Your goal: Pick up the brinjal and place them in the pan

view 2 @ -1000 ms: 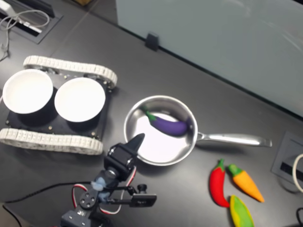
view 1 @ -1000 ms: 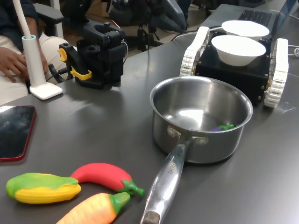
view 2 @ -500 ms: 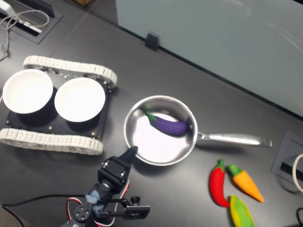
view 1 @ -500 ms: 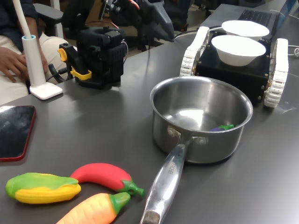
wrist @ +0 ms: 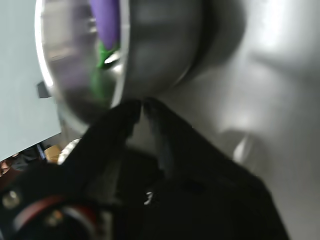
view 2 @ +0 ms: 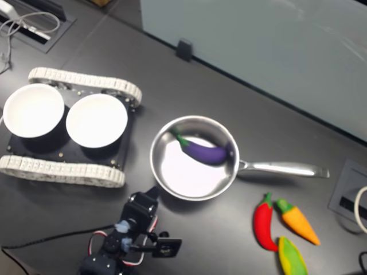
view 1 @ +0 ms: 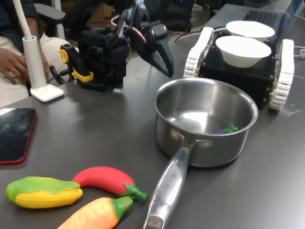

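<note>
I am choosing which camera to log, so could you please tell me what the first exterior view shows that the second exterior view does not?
Only the first exterior view shows a phone, a white stand and a person's hand. Only the second exterior view shows the whole brinjal and a cable box set in the table top. Both exterior views show the pan, the gripper, two white bowls and the toy vegetables.

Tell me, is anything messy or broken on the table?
Nothing stands out. The brinjal lies inside the pan, which sits upright. The two white bowls sit level on the tracked base, and the toy vegetables lie loose beside the pan's handle. The tool is outside the pan, empty.
</note>
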Controlling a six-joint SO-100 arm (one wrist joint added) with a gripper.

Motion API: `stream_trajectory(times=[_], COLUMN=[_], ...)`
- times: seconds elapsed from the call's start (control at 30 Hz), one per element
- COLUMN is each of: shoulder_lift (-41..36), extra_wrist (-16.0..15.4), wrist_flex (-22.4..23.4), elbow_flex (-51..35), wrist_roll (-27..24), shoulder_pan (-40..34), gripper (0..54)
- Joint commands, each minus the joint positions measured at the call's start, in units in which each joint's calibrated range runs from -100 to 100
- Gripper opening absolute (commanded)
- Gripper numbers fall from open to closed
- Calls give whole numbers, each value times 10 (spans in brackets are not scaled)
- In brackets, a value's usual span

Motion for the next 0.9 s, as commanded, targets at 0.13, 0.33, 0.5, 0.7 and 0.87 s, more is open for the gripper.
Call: stream_trajectory(times=[0.13, 0.33, 0.5, 0.7, 0.87], shoulder_lift=[-7, -7, -7, -7, -7], extra_wrist=[-19, -20, -20, -19, -19], wrist_flex=[-9, -19, -19, -19, -19], elbow_flex=[69, 100, 101, 101, 102], wrist_roll=[-9, -11, -9, -5, 14], shoulder_pan=[19, 22, 22, 14, -18], gripper=[0, 0, 0, 0, 26])
